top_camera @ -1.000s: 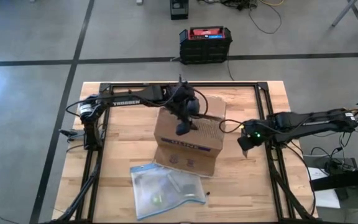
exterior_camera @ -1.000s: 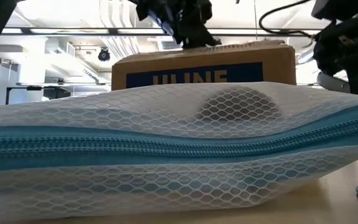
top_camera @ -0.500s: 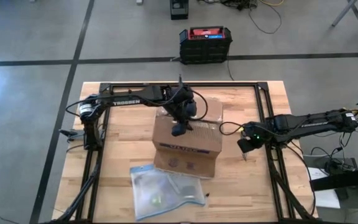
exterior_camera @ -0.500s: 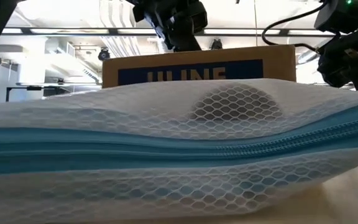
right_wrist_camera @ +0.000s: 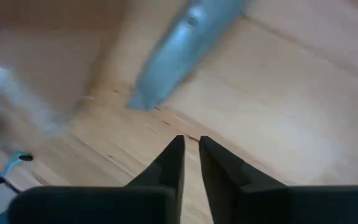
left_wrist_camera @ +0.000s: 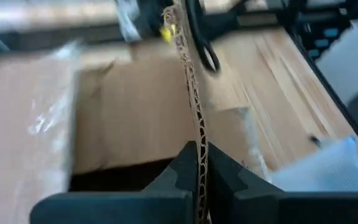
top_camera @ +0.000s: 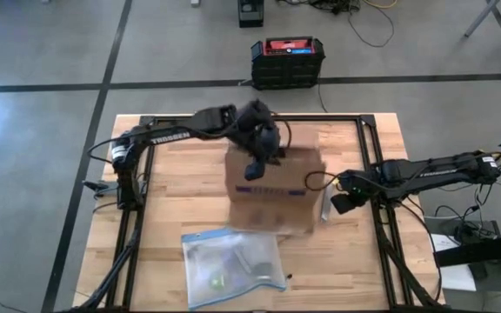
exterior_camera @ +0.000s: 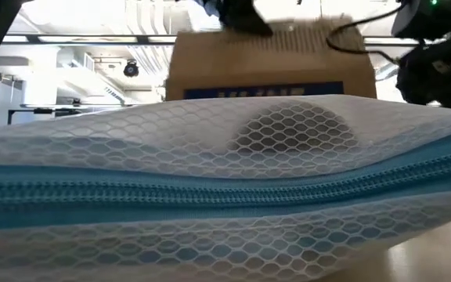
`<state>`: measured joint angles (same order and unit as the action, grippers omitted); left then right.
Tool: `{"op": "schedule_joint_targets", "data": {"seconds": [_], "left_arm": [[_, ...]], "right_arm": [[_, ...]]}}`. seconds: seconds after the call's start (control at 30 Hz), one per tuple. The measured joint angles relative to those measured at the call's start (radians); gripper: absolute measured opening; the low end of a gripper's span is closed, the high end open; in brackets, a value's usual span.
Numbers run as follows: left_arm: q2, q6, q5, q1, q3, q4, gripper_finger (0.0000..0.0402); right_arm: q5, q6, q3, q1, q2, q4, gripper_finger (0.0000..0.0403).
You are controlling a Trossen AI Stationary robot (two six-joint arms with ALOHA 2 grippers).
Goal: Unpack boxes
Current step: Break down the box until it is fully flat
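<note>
**Entry: shipping box, flap pinched by left arm**

Item: brown cardboard box (top_camera: 275,187), standing near the middle of the wooden table (top_camera: 163,226), its top open in the left wrist view. A mesh zip pouch (top_camera: 231,265) lay on the table just in front of it.

Tool: left gripper (top_camera: 256,168) was above the box top, its fingers (left_wrist_camera: 179,171) clamped on the thin edge of an upright flap (left_wrist_camera: 188,81). The flap's long edge ran straight away from the fingers. The left arm reached in from the table's left rear, wrist bent downward over the box.

Second tool: right gripper (top_camera: 341,203) was low, just beside the box's right side, its fingers (right_wrist_camera: 173,163) nearly together and holding nothing.

Judgement: the left arm was the nearer; the coming move probably turns on that flap.
</note>
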<state>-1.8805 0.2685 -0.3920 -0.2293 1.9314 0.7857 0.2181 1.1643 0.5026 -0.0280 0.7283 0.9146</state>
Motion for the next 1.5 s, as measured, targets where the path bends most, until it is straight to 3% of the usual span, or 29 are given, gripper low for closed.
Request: {"op": "schedule_joint_targets", "data": {"seconds": [0.13, 0.37, 0.6, 0.87, 1.3, 1.5], "left_arm": [[0.000, 0.035, 0.037, -0.002, 0.133, 0.022, 0.0000], [0.000, 0.033, 0.138, -0.002, 0.338, 0.069, 0.0000], [0.001, -0.068, 0.148, 0.007, 0.389, -0.038, 0.0000], [-0.001, -0.338, 0.178, 0.012, 0.340, -0.406, 0.0000], [0.003, -0.640, 0.601, -0.003, 0.151, -0.331, 0.0000], [0.001, -0.709, 0.668, -0.046, 0.009, -0.276, 0.0000]], "right_arm": [[-0.104, -0.074, 0.108, 0.000, -0.006, 0.090, 0.0003], [-0.431, -0.212, 0.414, 0.000, -0.014, 0.300, 0.0000], [-0.691, -0.451, 0.711, 0.000, -0.006, 0.280, 0.0000], [-0.738, -0.627, 0.908, 0.000, -0.007, 0.249, 0.0000], [-0.723, -0.761, 0.949, 0.000, 0.003, 0.253, 0.0000], [-0.734, -0.756, 0.949, 0.000, 0.013, 0.252, 0.0000]]}}
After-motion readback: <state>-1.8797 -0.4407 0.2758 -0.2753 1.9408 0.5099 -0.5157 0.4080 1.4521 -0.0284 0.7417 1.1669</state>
